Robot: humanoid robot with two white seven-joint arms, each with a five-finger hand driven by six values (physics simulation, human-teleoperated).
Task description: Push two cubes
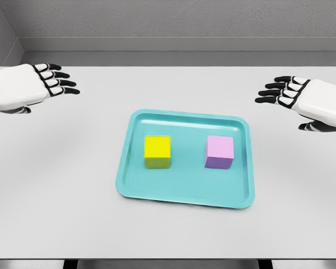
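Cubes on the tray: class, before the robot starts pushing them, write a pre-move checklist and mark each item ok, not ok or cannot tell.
1. Yellow cube on the tray, upright: ok.
2. Pink cube on the tray, upright: ok.
3. Gap between the cubes: ok.
4. Left hand open, holding nothing: ok.
5. Right hand open, holding nothing: ok.
6. Hands touching a cube: not ok, both are off to the sides of the tray.
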